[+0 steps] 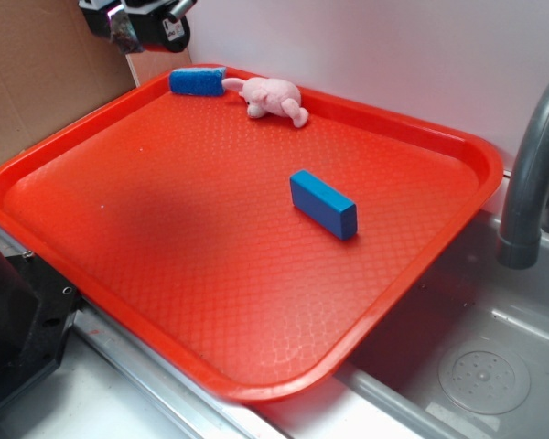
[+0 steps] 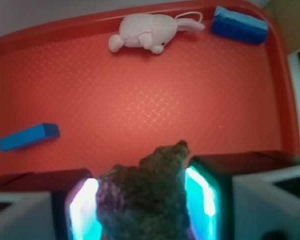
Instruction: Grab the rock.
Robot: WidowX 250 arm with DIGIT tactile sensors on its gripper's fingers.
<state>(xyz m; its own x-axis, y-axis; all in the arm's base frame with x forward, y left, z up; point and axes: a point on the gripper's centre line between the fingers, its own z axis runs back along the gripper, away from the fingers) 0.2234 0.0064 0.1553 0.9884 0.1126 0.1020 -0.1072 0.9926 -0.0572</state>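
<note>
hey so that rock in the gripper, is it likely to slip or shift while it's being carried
The rock looks rigid and rough, so the gripper pads probably bite rather than slide. Its lumpy, uneven shape may leave only a few contact spots, so it could pivot slightly. It likely weighs a fair bit for its size.

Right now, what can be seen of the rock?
The rock shows clearly in the wrist view: a lumpy, dark brown-grey stone with a rough, mottled surface and a blunt point aimed away from the camera. It sits clamped between the two lit fingers of the gripper, lifted above the red tray. Its lower part runs out of frame. In the exterior view it can be made out at the top left.
</note>
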